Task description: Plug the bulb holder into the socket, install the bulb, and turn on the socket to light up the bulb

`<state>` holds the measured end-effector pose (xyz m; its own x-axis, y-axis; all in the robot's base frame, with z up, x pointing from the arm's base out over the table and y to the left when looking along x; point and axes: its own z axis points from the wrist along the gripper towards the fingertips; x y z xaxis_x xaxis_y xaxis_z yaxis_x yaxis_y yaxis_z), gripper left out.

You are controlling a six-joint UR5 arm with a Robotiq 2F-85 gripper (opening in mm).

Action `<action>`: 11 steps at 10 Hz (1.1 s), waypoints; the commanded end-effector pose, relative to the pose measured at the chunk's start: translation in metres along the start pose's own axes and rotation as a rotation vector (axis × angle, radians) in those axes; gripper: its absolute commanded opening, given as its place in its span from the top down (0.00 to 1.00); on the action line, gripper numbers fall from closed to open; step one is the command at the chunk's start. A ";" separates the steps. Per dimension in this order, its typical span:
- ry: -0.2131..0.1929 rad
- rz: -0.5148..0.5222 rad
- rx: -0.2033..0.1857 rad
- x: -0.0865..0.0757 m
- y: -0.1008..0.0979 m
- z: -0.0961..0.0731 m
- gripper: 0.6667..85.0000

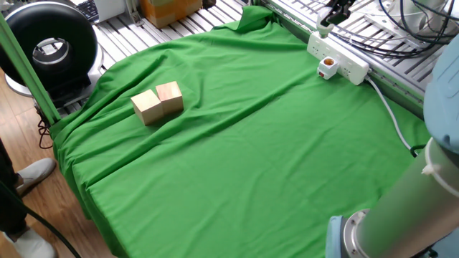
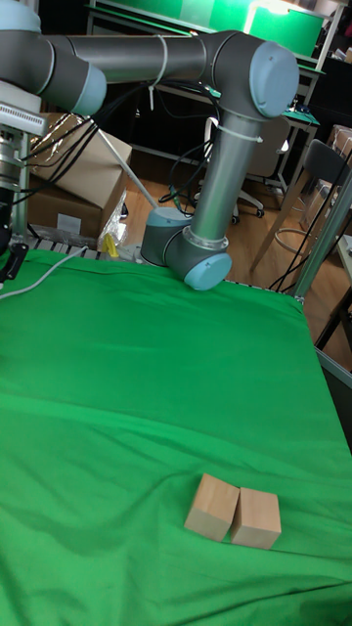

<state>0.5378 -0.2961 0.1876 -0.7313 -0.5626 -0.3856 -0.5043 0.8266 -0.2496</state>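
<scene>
The socket [image 1: 343,62] lies at the far right of the green cloth, and its white cable [image 1: 387,107] trails toward the front. The bulb holder [image 1: 328,67] sits plugged into it, orange opening facing up and empty. My gripper [image 1: 331,18] hovers above the strip's far end. A small white piece that looks like the bulb [image 1: 323,31] hangs from its tips. In the tall fixed view the gripper [image 2: 10,262] shows only partly at the left edge. The socket is out of that view.
Two wooden blocks [image 1: 158,102] lie side by side on the left of the cloth [image 1: 251,158]; they also show in the tall view [image 2: 233,511]. A black round device [image 1: 50,46] stands off the table's left. My arm's base [image 1: 401,215] fills the front right.
</scene>
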 end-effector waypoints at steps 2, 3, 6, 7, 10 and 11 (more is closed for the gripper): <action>-0.067 0.064 -0.016 -0.009 0.004 0.002 1.00; -0.075 0.080 -0.031 -0.013 0.007 0.007 1.00; -0.096 0.099 -0.027 -0.025 0.007 0.021 1.00; -0.093 0.112 -0.032 -0.022 0.007 0.021 1.00; -0.089 0.106 -0.053 -0.006 0.006 0.022 1.00; -0.085 0.099 -0.049 -0.005 0.005 0.022 1.00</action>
<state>0.5501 -0.2851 0.1690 -0.7401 -0.4789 -0.4720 -0.4566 0.8733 -0.1700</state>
